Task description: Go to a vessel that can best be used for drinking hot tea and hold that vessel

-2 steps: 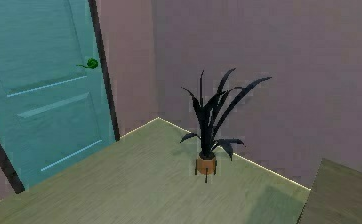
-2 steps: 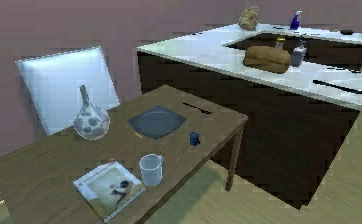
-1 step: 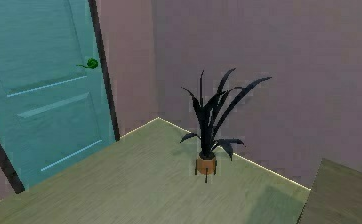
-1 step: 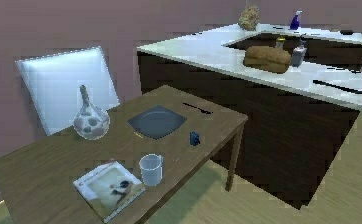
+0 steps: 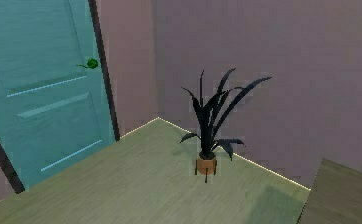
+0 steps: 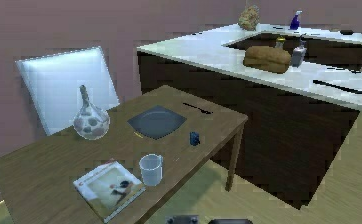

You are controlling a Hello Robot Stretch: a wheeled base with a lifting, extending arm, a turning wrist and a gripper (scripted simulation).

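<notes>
Wooden table, six items on top.
Patterned vase, dark square plate, dark utensil, small blue object, pale mug, magazine.

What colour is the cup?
White; the cup shows best in the arm side view.

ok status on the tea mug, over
Pale cylindrical mug upright near front edge of brown wooden table. Printed magazine lying close beside it. Nothing between mug and table edge.
</notes>
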